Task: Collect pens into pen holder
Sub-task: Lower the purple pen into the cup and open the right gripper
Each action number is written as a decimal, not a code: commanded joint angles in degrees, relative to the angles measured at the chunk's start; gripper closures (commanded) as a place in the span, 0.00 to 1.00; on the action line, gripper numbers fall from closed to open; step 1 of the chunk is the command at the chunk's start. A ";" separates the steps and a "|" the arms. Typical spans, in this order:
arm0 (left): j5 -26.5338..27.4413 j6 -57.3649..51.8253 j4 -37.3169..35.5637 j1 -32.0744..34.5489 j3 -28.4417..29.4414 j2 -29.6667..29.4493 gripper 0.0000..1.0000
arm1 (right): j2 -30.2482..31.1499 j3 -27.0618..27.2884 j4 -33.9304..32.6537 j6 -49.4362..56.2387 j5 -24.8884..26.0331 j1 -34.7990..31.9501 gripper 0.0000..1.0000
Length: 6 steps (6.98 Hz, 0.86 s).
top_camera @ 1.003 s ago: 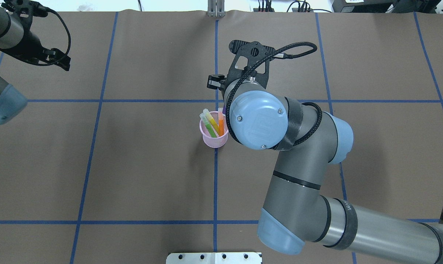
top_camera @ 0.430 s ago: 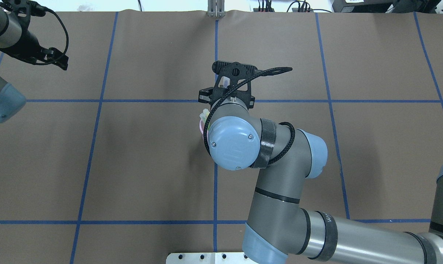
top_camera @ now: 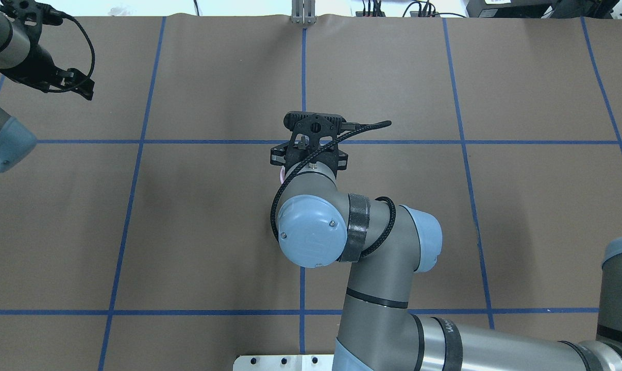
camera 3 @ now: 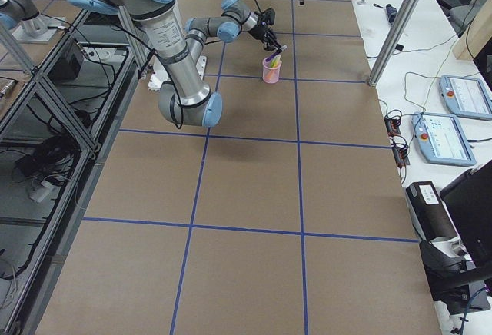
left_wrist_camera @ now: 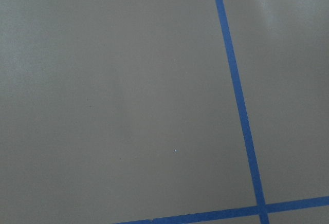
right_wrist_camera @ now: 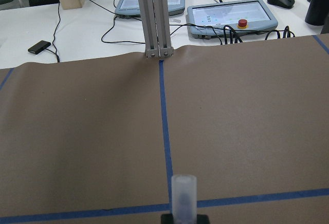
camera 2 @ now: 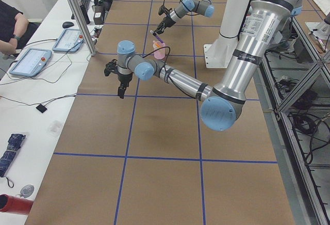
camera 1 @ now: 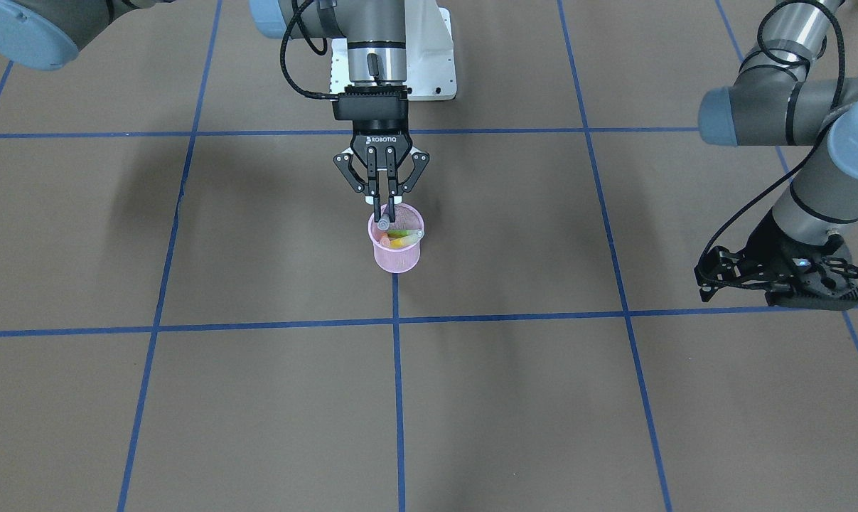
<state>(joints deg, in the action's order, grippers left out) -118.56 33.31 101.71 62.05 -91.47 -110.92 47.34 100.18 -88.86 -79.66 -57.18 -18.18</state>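
Right gripper (camera 1: pixel 385 215) is directly above the pen holder (camera 1: pixel 398 260), fingers slanting down and away from the robot base and pinched narrow on the purple pen (camera 1: pixel 382 223). Only the pen's pale cap end shows clearly: it pokes out past the fingertips and points up and away from the robot base, above the holder's rim. The holder stands upright on the table (camera 1: pixel 578 398), right on a blue tape line (camera 1: pixel 396 306) that runs toward your side. The other pens (camera 1: pixel 399 237) are already inside the holder, leaning across its mouth. Green, yellow and orange show, with one pale cap against the rim on the side away from the held pen. From overhead the right arm's wrist (top_camera: pixel 311 232) covers the holder almost fully, so you get only a pink sliver at its edge. In the right wrist view the cap stands up between the black fingertips, and your desk (right_wrist_camera: pixel 92 29) with two teach pendants (right_wrist_camera: pixel 231 14) sits beyond the table edge, far from the holder. Left gripper (camera 1: pixel 709 274) hangs above the table well apart from the holder, off to the robot's left. I can't tell how wide its fingers stand; its wrist camera shows only brown paper and tape.
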 commanded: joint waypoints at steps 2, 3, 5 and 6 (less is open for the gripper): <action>0.00 0.00 1.20 -0.08 1.55 0.00 0.01 | -0.32 -2.43 0.00 0.12 1.98 0.61 1.00; 0.00 0.00 2.95 0.00 2.77 0.00 0.01 | -0.40 -2.70 0.00 0.12 2.07 0.95 1.00; 0.00 0.00 3.93 0.09 3.49 -0.09 0.01 | -1.01 -2.71 0.00 -0.05 2.07 1.57 0.66; 0.00 0.00 3.93 0.35 3.49 -0.18 0.01 | -0.93 -2.71 0.00 0.03 2.07 1.57 0.01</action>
<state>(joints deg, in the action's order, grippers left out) -118.56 33.31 105.44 62.18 -88.10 -111.02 46.54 97.51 -88.86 -79.66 -55.12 -16.70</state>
